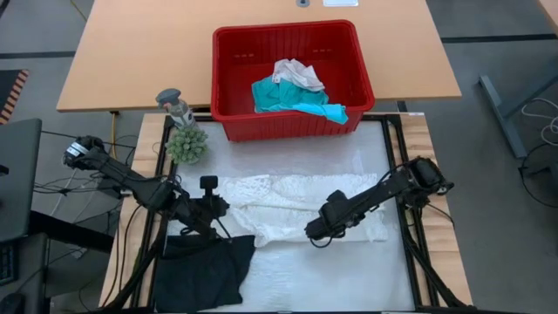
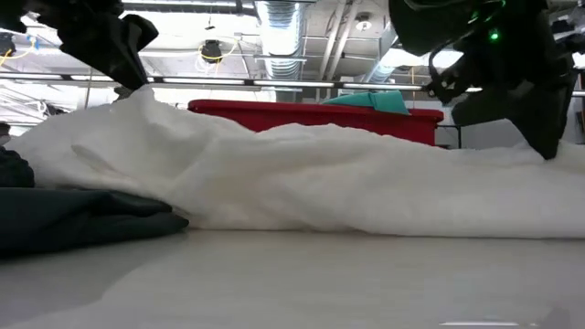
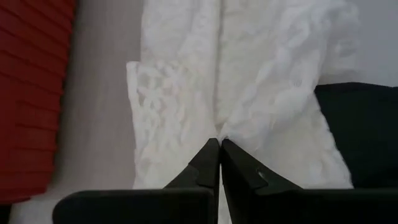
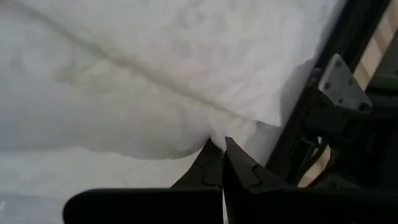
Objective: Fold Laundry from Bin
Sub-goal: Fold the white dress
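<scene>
I have both end effectors, left [image 1: 218,209] and right [image 1: 316,232], pinched on the white lacy garment [image 1: 288,205]; it's light, limp, best gripped at edges.

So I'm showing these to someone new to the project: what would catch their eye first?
Probably the white lacy cloth spread across the middle of the table, with the left end effector and right end effector each shut on it. Next, the red bin at the far edge, holding a teal garment and another white one.
</scene>
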